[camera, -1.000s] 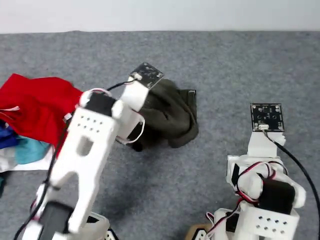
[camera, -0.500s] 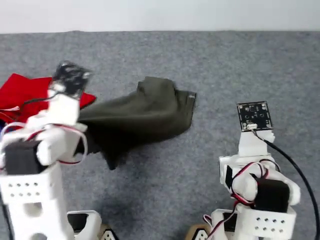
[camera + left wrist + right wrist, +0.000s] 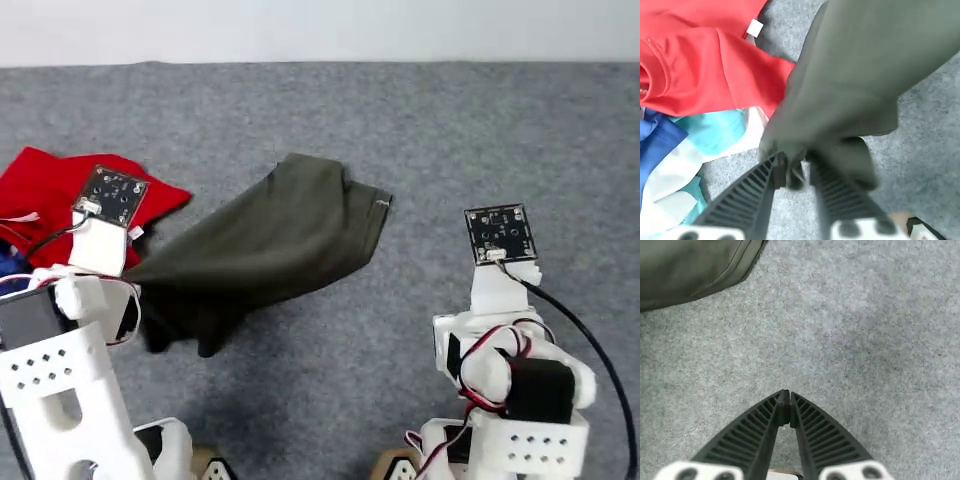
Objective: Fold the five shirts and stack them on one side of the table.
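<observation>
A dark olive shirt (image 3: 265, 245) is stretched from the table's middle toward the left arm. My left gripper (image 3: 792, 167) is partly open on a bunched edge of the olive shirt (image 3: 860, 75), holding it up over the grey carpet. Behind it a red shirt (image 3: 45, 205) lies at the left edge on a pile with a blue shirt (image 3: 655, 137) and a teal and white shirt (image 3: 715, 132). My right gripper (image 3: 785, 407) is shut with nothing in it, over bare carpet on the right, a little away from the olive shirt's hem (image 3: 700, 270).
Grey carpet (image 3: 480, 130) covers the table, with free room on the right and at the back. The right arm's base (image 3: 515, 400) stands at the front right. The left arm's white body (image 3: 60, 380) fills the front left.
The left arm has swung left and back toward its base, dragging the olive shirt out flat from a bunched heap. The right arm has shifted slightly left.
</observation>
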